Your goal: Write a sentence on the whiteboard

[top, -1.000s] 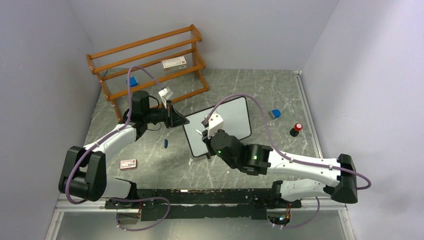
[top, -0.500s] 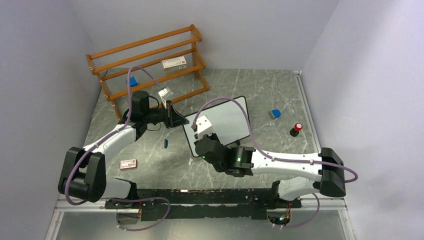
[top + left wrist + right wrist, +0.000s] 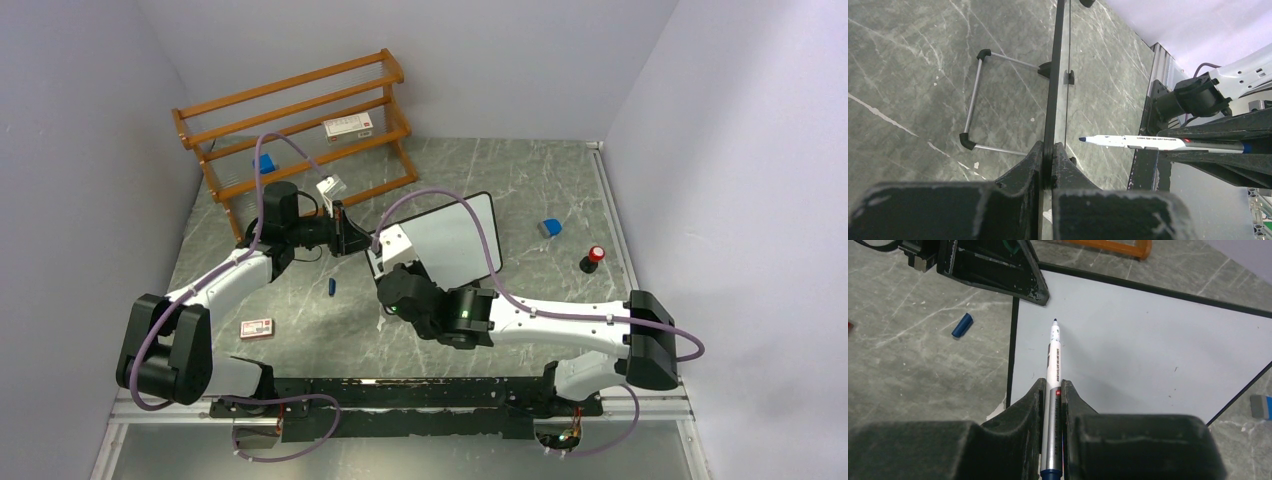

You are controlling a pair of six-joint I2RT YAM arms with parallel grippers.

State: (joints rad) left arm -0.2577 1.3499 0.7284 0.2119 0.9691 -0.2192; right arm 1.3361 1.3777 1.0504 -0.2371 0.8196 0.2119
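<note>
Holding the whiteboard [image 3: 452, 232] by its left edge, the left gripper [image 3: 1048, 150] has its 2 jaws pressed tight on the thin black frame. The board stands in the middle of the grey stone table [image 3: 560, 190], leaning back on a thin metal stand [image 3: 973, 100] with black ends. Its face looks plain white.

The right gripper [image 3: 1052, 387] has its 2 jaws closed on a white marker [image 3: 1054, 360]. The marker sticks out past the jaws and its dark tip points at the board's face. The tip is near the top left corner, close to the left gripper. From the left wrist camera, the tip looks just off the board, with a small gap between them.

A little blue cap [image 3: 332, 288] lies on the table, left of the board. A wooden rack [image 3: 300, 110] stands at the back left, with a red and white box [image 3: 348, 127] on 1 shelf. A small blue and white block [image 3: 549, 227] sits right of the board, well apart from it.
</note>
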